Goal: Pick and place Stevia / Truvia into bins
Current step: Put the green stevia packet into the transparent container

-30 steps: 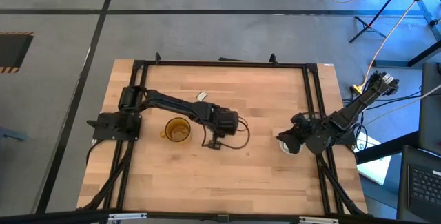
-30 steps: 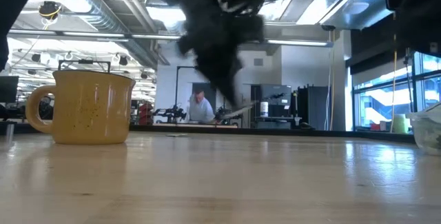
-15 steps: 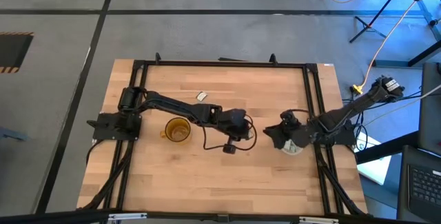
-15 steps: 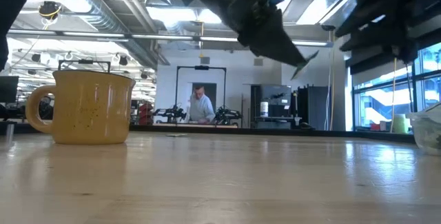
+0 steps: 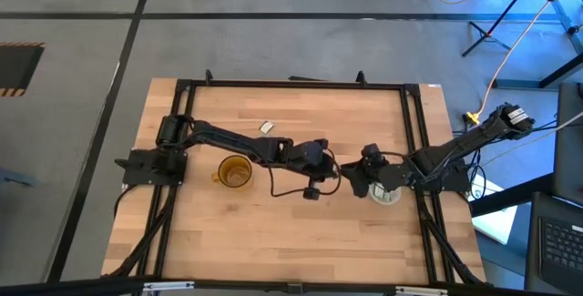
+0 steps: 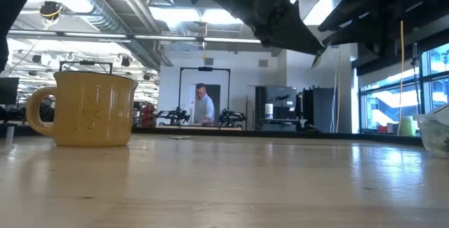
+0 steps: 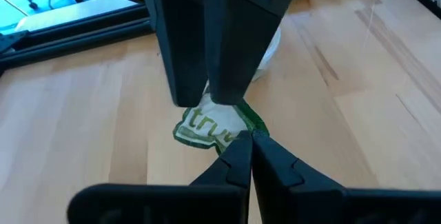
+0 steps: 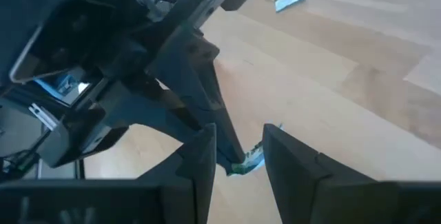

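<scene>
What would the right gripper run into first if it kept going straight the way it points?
Most likely the Truvia sachet pinched in the shut left gripper, directly ahead between the open right gripper fingers. Depth is hard to judge, so the left fingertips may touch first.

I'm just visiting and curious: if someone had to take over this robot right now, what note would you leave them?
Left gripper: shut on a Truvia sachet, held above mid-table.
Right gripper: open, one finger on either side of that sachet, not yet closed.
Things: mug on the left, clear cup on the right by the right gripper, loose sachet lying on the table's far side.
Done: one sachet lifted. What the bins hold cannot be told.
Left: probably finish the hand-over, drop it in a bin, then fetch the loose sachet.
</scene>
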Motion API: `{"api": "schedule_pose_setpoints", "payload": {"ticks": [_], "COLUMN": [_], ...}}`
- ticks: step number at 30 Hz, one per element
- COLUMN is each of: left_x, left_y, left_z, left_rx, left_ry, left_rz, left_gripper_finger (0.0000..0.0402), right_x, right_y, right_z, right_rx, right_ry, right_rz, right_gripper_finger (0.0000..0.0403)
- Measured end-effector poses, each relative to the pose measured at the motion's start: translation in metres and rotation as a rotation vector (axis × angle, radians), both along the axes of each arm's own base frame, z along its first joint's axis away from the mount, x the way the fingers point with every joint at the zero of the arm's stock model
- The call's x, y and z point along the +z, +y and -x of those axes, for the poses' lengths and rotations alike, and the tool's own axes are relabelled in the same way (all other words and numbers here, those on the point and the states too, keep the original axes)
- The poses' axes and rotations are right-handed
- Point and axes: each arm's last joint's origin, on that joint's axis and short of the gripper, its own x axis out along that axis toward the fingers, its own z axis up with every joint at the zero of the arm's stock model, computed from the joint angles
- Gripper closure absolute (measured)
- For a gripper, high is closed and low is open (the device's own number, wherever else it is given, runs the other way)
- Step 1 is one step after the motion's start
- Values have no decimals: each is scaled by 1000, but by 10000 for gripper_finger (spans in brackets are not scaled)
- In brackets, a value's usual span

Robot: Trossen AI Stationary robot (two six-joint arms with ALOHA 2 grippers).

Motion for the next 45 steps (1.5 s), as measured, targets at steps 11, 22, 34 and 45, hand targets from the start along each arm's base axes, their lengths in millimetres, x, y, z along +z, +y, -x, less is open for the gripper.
{"api": "schedule_pose_setpoints", "payload": {"ticks": [11,22,34,45], "left_x": [0,0,1,-4], "left_y": [-8,-17,-19,-26], "left_z": [1,2,2,6], "left_rx": [1,81,77,56], "left_ry": [2,-6,-10,51], "left_rz": [-25,-171,-190,-221], "left_gripper_finger": [398,399,400,322], "right_x": [0,-2,-3,-7], "right_y": [0,-1,-4,-5], "right_z": [1,2,1,4], "right_rx": [24,22,29,50], "right_ry": [14,39,57,111], "right_rz": [27,16,47,100], "right_gripper_finger": [279,280,372,400]}}
